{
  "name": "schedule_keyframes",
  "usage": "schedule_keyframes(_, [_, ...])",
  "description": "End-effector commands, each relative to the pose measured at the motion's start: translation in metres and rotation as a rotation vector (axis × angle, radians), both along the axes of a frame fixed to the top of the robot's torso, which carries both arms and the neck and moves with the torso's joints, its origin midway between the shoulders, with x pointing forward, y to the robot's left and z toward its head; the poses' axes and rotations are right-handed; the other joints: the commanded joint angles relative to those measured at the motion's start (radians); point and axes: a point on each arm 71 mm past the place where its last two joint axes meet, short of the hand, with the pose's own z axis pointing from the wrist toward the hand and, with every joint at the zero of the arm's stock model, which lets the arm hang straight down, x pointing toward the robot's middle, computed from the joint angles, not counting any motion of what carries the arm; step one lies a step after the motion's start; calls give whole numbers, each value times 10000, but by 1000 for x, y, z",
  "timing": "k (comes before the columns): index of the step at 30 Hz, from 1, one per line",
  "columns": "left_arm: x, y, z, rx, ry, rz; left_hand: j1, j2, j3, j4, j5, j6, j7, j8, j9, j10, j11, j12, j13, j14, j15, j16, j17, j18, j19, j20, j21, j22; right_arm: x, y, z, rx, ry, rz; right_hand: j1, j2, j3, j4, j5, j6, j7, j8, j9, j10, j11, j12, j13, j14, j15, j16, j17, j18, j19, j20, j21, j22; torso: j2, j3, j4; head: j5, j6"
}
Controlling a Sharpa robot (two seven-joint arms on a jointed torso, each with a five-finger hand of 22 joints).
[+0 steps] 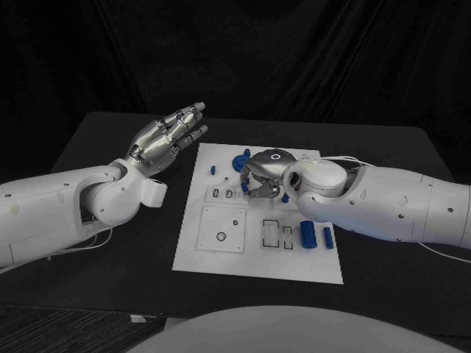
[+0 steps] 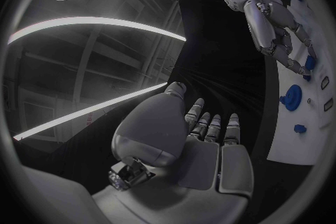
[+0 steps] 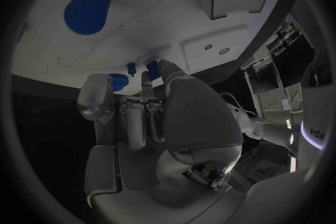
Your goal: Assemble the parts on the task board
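I see the task board (image 1: pixel 259 257) lying in the middle of the black desk (image 1: pixel 108 147), just below the centre of the head view. My left robot hand (image 1: pixel 168 140) hovers at the upper left of the board, off its edge, with its fingers stretched out and apart and nothing in them. My right robot hand (image 1: pixel 261 176) hangs over the board's upper middle, fingers curled downward close to the surface; I cannot tell whether it grips a part. Two blue cylinders (image 1: pixel 316 237) lie side by side near the board's right edge, lower right of centre. A round blue part (image 1: pixel 240 161) sits at the board's upper area, just left of the right robot hand. In the right wrist view a large blue cylinder (image 3: pixel 89 4) lies on the white plate, upper left.
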Motion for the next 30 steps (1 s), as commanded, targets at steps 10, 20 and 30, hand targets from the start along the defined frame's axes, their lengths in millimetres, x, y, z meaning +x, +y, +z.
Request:
schedule_keyframes(10, [0,-1,0,-51,15,-79,114,-73,92,-34,45,81,52,79,12,229,176,344,98,-4,80,-36,-8,163,45,147,-9,27,-1,-2,4,635,-343,43,-133,70,-23,-92,-354,-11,-38,-11,-10,1047,-9,25,2634,1074,-18,26,2635,104,38,-34,-30,788,3,1,-2,-4,-1])
schedule_keyframes(20, [0,-1,-1,-44,63,-131,115,-75,105,-26,47,83,61,79,13,227,193,360,100,1,98,-23,-1,163,49,161,-7,28,-1,-1,2,881,-40,-32,-59,91,25,-187,-493,-129,-102,-91,-48,1047,-48,25,2634,1074,-34,26,2635,110,28,-44,-84,788,0,4,-6,0,-1])
schedule_keyframes(30, [0,-1,-2,-36,94,-157,116,-76,112,-21,47,80,64,78,12,223,200,365,100,5,108,-13,4,163,47,166,-9,27,-2,-3,-4,1532,231,-78,7,131,61,-283,-802,-200,-197,-151,-86,1047,-115,25,2634,1074,-79,26,2635,117,20,-79,-138,797,7,-4,8,2,-1])
